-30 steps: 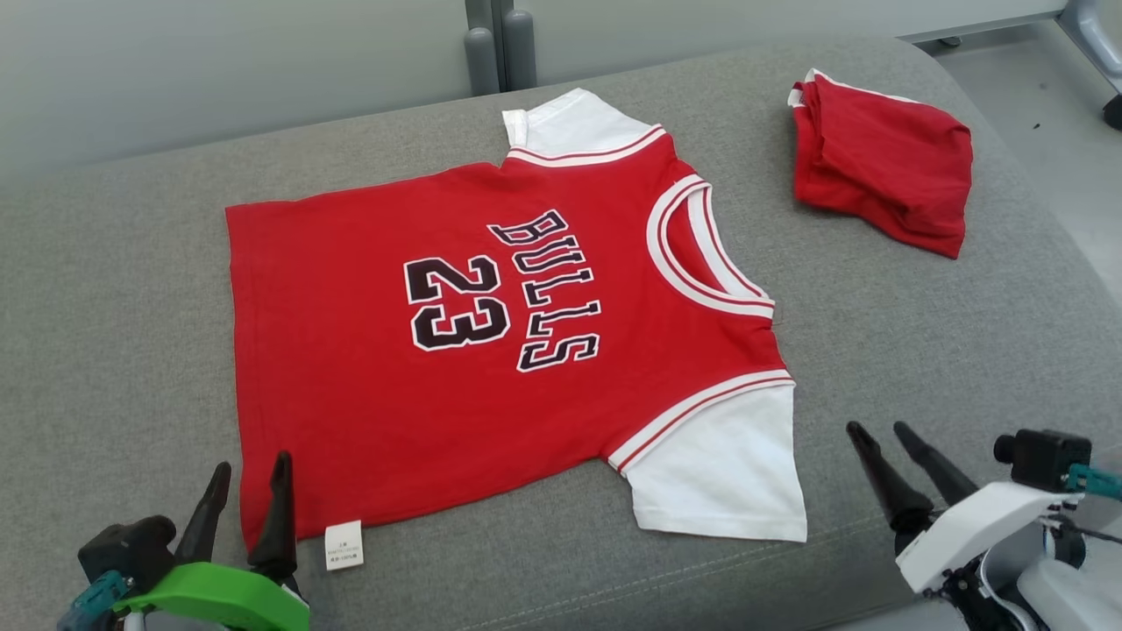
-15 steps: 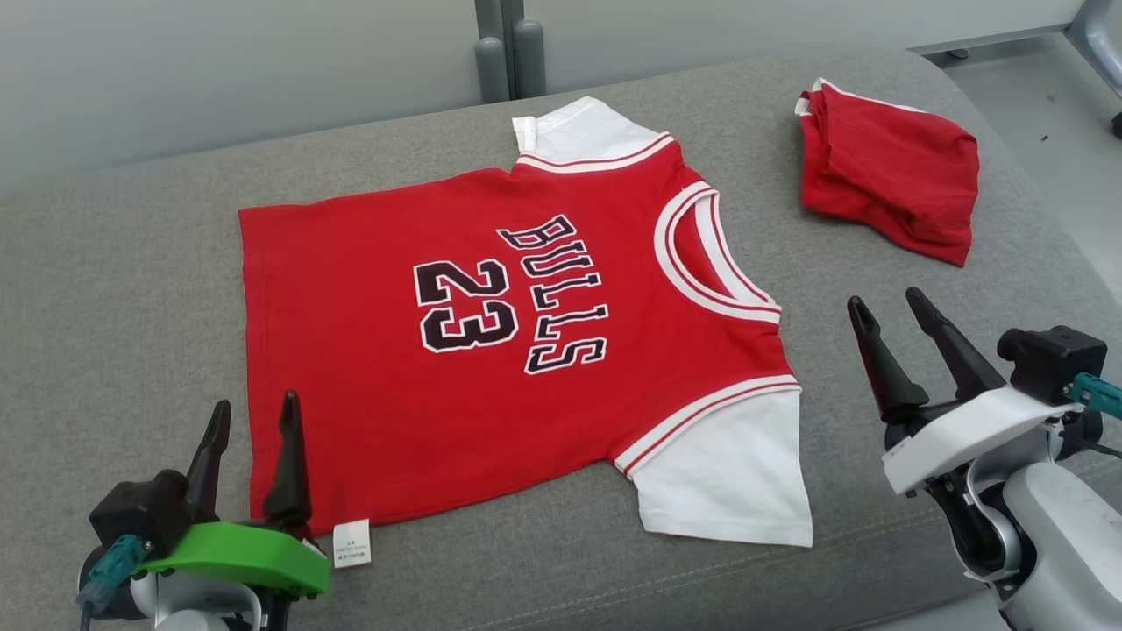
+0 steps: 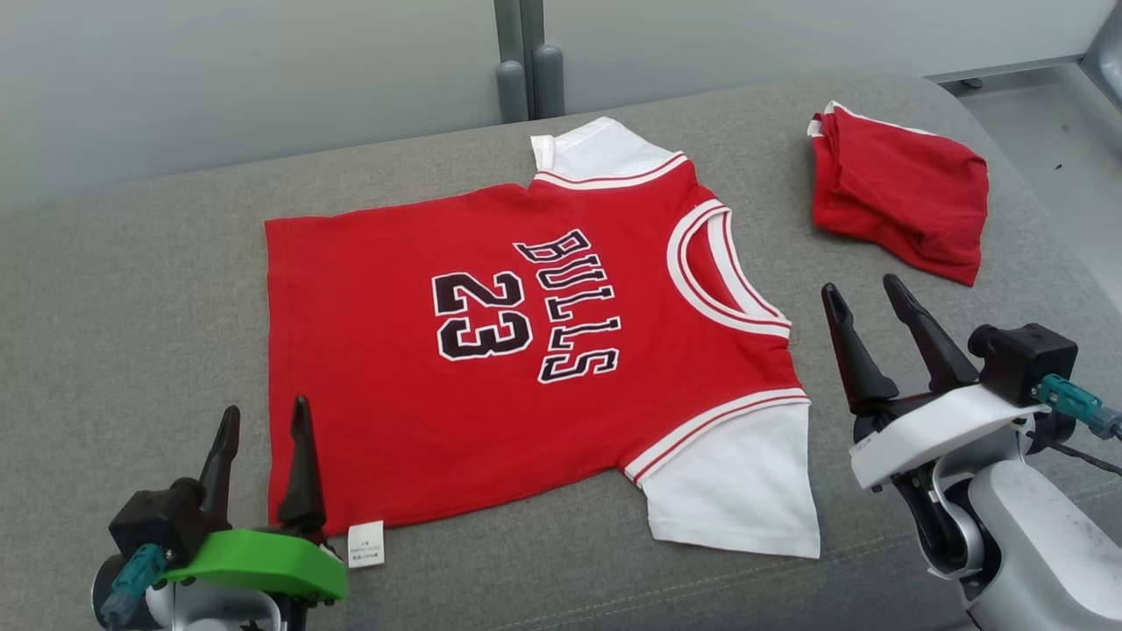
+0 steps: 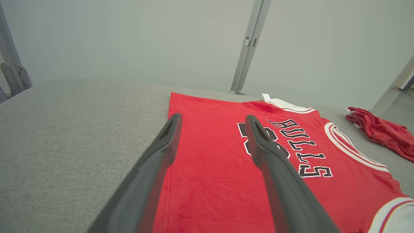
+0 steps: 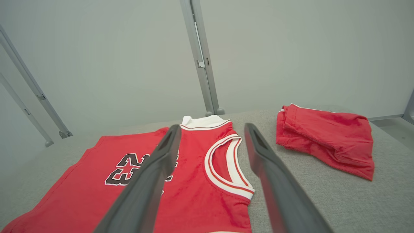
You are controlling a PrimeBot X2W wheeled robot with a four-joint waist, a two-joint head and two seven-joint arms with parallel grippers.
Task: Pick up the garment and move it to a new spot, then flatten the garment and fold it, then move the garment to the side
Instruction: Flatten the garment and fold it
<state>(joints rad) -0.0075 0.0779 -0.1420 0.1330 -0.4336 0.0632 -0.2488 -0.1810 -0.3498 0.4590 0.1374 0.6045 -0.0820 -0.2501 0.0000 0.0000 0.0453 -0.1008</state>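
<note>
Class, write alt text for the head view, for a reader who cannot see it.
A red Bulls 23 jersey with white sleeves lies flat on a grey cushion. A folded red garment sits at upper right; the open left pincer and right pincer flank the jersey.

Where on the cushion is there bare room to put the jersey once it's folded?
Widest bare patch: the grey cushion left of the jersey, beyond the left gripper. A narrower strip runs behind the jersey along the far edge. The right end is crowded: the folded red garment lies past the collar, with the right gripper close by.
</note>
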